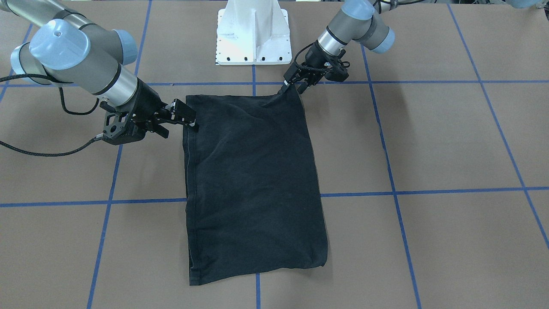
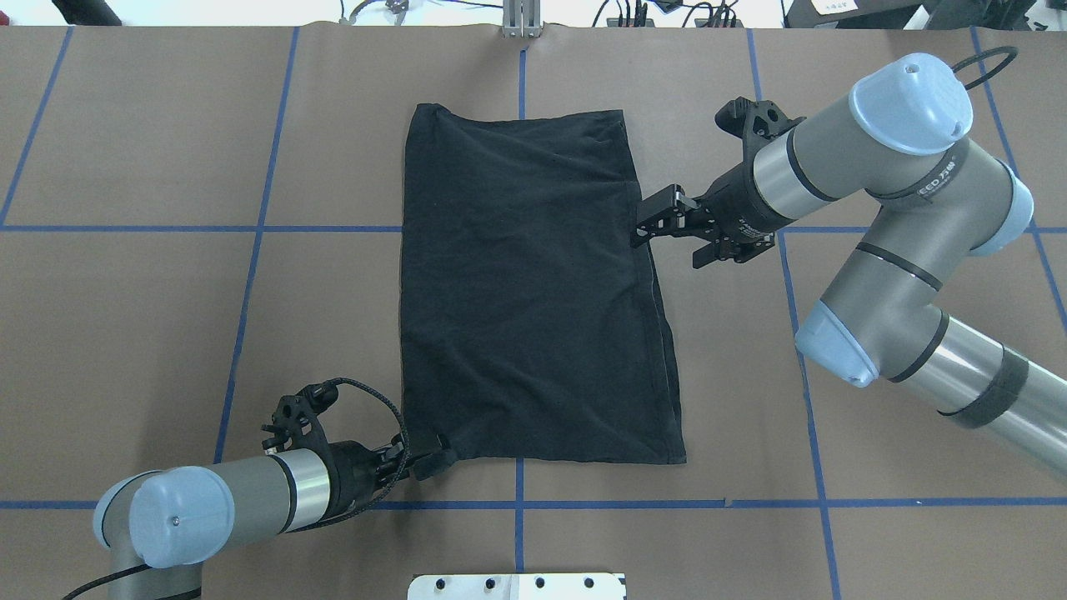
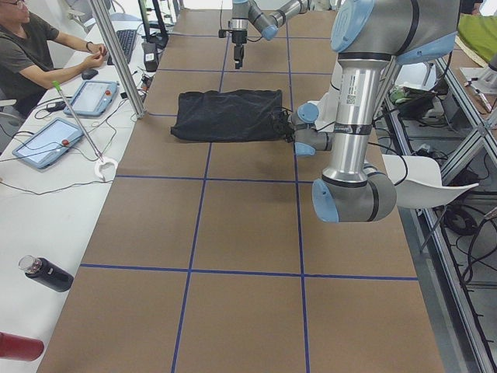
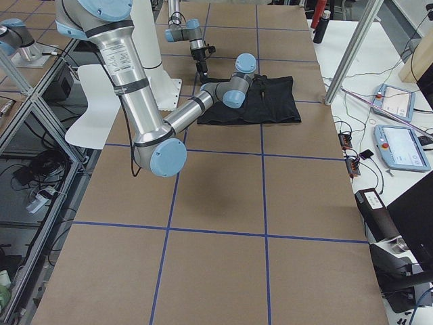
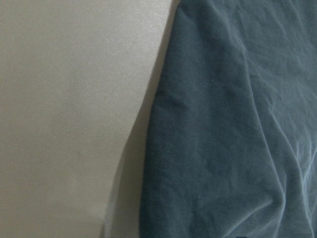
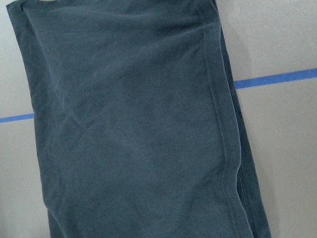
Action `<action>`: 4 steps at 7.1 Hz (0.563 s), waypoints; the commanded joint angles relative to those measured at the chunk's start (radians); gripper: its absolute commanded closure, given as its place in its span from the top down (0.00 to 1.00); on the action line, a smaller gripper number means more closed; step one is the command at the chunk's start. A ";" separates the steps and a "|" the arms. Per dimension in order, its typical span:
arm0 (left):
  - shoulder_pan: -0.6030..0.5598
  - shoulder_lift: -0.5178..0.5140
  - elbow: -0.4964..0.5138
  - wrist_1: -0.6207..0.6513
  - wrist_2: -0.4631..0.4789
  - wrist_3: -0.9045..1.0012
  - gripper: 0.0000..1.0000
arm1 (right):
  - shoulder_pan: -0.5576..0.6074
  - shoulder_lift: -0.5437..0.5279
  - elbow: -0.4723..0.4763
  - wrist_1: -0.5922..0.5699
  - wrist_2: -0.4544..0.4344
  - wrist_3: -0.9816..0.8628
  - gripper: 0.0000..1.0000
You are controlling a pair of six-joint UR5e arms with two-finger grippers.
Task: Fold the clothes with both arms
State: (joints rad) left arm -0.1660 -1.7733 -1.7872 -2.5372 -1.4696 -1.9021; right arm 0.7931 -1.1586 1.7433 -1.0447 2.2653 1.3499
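The black T-shirt (image 1: 253, 180) lies folded into a long rectangle on the brown table (image 2: 533, 292). No graphic or logo shows. My left gripper (image 1: 291, 88) is open at the shirt's corner nearest the robot's base; it also shows in the overhead view (image 2: 425, 462). My right gripper (image 1: 180, 128) is open at the shirt's long hemmed edge, its fingers well above the hem; it also shows in the overhead view (image 2: 671, 243). Both wrist views show only dark cloth (image 5: 223, 124) (image 6: 133, 124) on the table.
The white pedestal base (image 1: 253, 38) stands just behind the shirt. Blue tape lines (image 1: 429, 191) cross the table. An operator (image 3: 31, 54) sits at a side bench with tablets (image 3: 46, 144) and a bottle (image 3: 46, 273). A metal post (image 3: 116, 54) stands at the table's far edge.
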 commanded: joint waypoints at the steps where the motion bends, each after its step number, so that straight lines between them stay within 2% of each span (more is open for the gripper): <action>1: 0.000 -0.005 0.000 0.000 -0.002 0.000 0.58 | 0.002 0.000 -0.001 0.000 -0.001 0.000 1.00; 2: 0.000 -0.005 -0.001 0.000 -0.002 0.002 0.41 | 0.002 0.000 -0.001 0.000 -0.001 0.000 1.00; 3: 0.002 -0.005 0.000 0.000 -0.002 0.003 0.36 | 0.002 -0.001 -0.001 0.000 -0.001 0.000 1.00; 4: 0.000 -0.006 0.000 0.000 -0.002 0.002 0.27 | 0.002 -0.004 -0.001 0.000 0.000 0.000 1.00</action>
State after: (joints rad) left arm -0.1650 -1.7782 -1.7875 -2.5372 -1.4710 -1.9002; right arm 0.7945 -1.1600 1.7426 -1.0447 2.2645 1.3499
